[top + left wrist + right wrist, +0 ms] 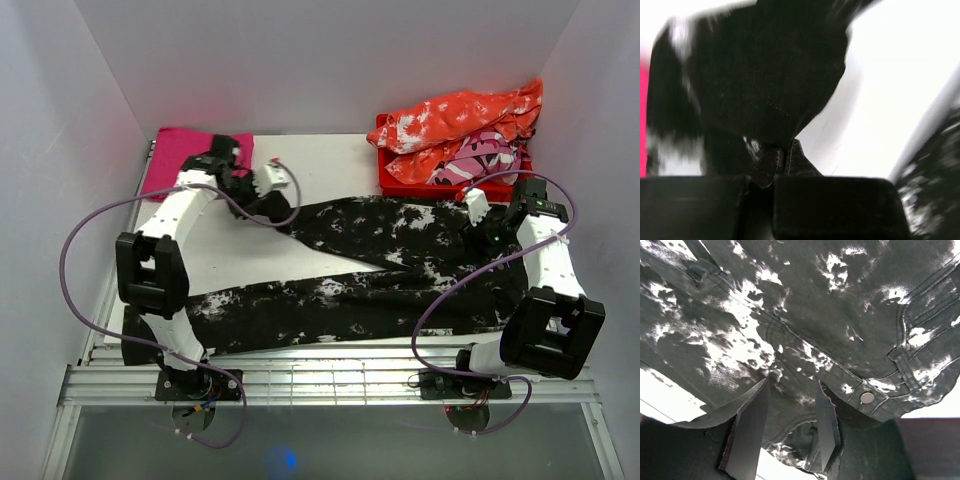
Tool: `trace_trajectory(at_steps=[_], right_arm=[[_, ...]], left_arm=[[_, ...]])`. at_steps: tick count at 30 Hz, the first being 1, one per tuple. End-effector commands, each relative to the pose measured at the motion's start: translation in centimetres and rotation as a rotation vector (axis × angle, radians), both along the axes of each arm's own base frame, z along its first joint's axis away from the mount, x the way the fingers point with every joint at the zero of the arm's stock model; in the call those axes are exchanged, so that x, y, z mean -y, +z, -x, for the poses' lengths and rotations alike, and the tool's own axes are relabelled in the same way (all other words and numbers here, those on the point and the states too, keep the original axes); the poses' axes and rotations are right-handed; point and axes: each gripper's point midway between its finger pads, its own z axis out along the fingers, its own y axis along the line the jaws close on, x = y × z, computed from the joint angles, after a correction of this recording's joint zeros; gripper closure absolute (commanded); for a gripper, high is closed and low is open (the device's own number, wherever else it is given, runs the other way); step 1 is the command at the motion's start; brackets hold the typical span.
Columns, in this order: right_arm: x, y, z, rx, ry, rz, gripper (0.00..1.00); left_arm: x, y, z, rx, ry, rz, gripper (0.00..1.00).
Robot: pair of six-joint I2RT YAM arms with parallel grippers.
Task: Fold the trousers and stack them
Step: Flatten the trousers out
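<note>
Two ends concern you: your left tool (784,159) is clamped on the trousers' (400,235) leg cuff (765,90), probably to fold it over; your right tool (790,425) stands parted astride the waistband (867,397), gripping nothing.

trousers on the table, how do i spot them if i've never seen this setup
Look at the white table. Spread across its middle lie the trousers. They are black with white splotches, unlike the plain pink cloth at the far left and the orange garment at the far right.
</note>
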Motion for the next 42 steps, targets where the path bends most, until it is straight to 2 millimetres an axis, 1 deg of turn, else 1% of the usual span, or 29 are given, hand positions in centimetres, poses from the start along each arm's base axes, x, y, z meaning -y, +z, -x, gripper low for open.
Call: trace_trajectory(at_steps=[1, 3, 4, 5, 6, 7, 8, 10, 12, 14, 15, 17, 18, 21, 23, 24, 25, 26, 27, 30, 31, 33, 34, 35, 36, 38, 39, 41, 42], right_arm=[[-0.7, 1.5, -1.1, 0.048, -0.019, -0.046, 0.53], [-0.7, 1.4, -1.2, 0.031, -0.035, -0.054, 0.53], [-0.6, 1.3, -1.2, 0.024, -0.041, -0.055, 0.53], [-0.6, 1.5, -1.3, 0.023, -0.046, -0.053, 0.53], [-0.4, 1.3, -1.2, 0.016, -0.053, -0.045, 0.53], [-0.3, 1.3, -1.3, 0.016, -0.055, -0.04, 0.53], [-0.2, 1.3, -1.3, 0.014, -0.055, -0.035, 0.53], [0.1, 1.0, -1.2, 0.004, -0.061, -0.022, 0.53], [0.2, 0.7, -1.1, -0.009, -0.064, -0.018, 0.53], [0.1, 0.5, -0.9, -0.02, -0.061, -0.018, 0.53], [0.1, 0.4, -0.8, -0.022, -0.062, -0.021, 0.53], [-0.1, 0.3, -0.7, -0.021, -0.058, -0.033, 0.53], [-0.5, 0.4, -0.7, -0.021, -0.055, -0.053, 0.53], [-2.1, 1.5, -1.2, -0.013, -0.059, -0.129, 0.53], [-4.3, 2.6, -1.8, -0.007, -0.08, -0.201, 0.54], [-5.4, 3.0, -2.2, 0.009, -0.086, -0.233, 0.54], [-6.4, 3.4, -2.7, 0.027, -0.096, -0.247, 0.54], [-8.9, 4.8, -4.0, 0.088, -0.1, -0.276, 0.52], [-12.3, 5.2, -4.0, 0.102, -0.042, -0.291, 0.43], [-16.9, 6.5, -5.7, 0.162, -0.072, -0.321, 0.27], [-20.2, 7.4, -5.4, 0.167, -0.015, -0.336, 0.19], [-22.5, 6.3, -6.3, 0.107, -0.088, -0.326, 0.15], [-24.3, 5.8, -5.9, 0.076, -0.094, -0.317, 0.12], [-25.5, 5.1, -6.8, 0.044, -0.127, -0.309, 0.12], [-26.2, 4.6, -6.8, -0.001, -0.192, -0.318, 0.12], [-28.7, 3.1, -6.4, -0.004, -0.178, -0.283, 0.11], [-28.7, 3.0, -7.1, 0.042, -0.205, -0.242, 0.1], [-30.8, 2.7, -6.4, 0.029, -0.177, -0.27, 0.09], [-31.0, 2.1, -6.4, 0.036, -0.19, -0.26, 0.08]], left_arm=[[11.9, 4.3, 6.3, -0.055, -0.198, 0.091, 1.0], [15.0, 2.8, 8.1, -0.162, -0.139, 0.099, 1.0], [17.5, 1.9, 9.7, -0.216, -0.149, 0.102, 0.97], [19.5, 0.6, 10.3, -0.304, -0.135, 0.134, 0.95], [21.0, 0.4, 11.2, -0.39, -0.077, 0.181, 0.88], [22.4, -0.3, 11.6, -0.457, -0.057, 0.22, 0.48], [23.7, 0.4, 12.0, -0.509, -0.045, 0.292, 0.33], [25.0, 0.9, 11.1, -0.52, 0.009, 0.369, 0.16], [25.1, 2.5, 9.5, -0.475, 0.033, 0.443, 0.02], [24.8, 4.6, 8.8, -0.461, 0.038, 0.517, 0.02], [24.2, 6.7, 7.9, -0.405, 0.039, 0.566, 0.02], [23.3, 8.6, 7.0, -0.316, 0.034, 0.587, 0.02], [22.3, 10.4, 6.0, -0.2, 0.043, 0.58, 0.02], [20.2, 11.0, 4.7, -0.052, 0.07, 0.519, 0.02], [17.6, 11.9, 3.7, -0.041, 0.169, 0.546, 0.02], [15.4, 12.3, 2.3, -0.034, 0.242, 0.575, 0.02], [14.4, 13.0, 2.2, -0.048, 0.276, 0.614, 0.02], [13.4, 13.2, 1.8, -0.078, 0.347, 0.655, 0.02], [11.0, 13.6, 0.9, -0.081, 0.411, 0.69, 0.02], [7.9, 13.8, 0.2, -0.083, 0.542, 0.729, 0.02], [7.2, 13.8, 0.1, -0.062, 0.578, 0.716, 0.02], [5.0, 14.1, -0.6, 0.026, 0.718, 0.676, 0.02], [3.9, 14.2, -1.0, 0.067, 0.785, 0.661, 0.02], [3.0, 14.9, -0.9, 0.112, 0.834, 0.653, 0.02], [1.4, 14.5, -1.2, 0.155, 0.9, 0.626, 0.02], [0.4, 15.1, -0.9, 0.184, 0.941, 0.641, 0.02], [-0.1, 16.0, -0.5, 0.218, 0.946, 0.658, 0.02], [-0.6, 15.7, 0.0, 0.223, 0.963, 0.662, 0.02], [-0.8, 16.2, 0.4, 0.234, 0.962, 0.669, 0.02]])
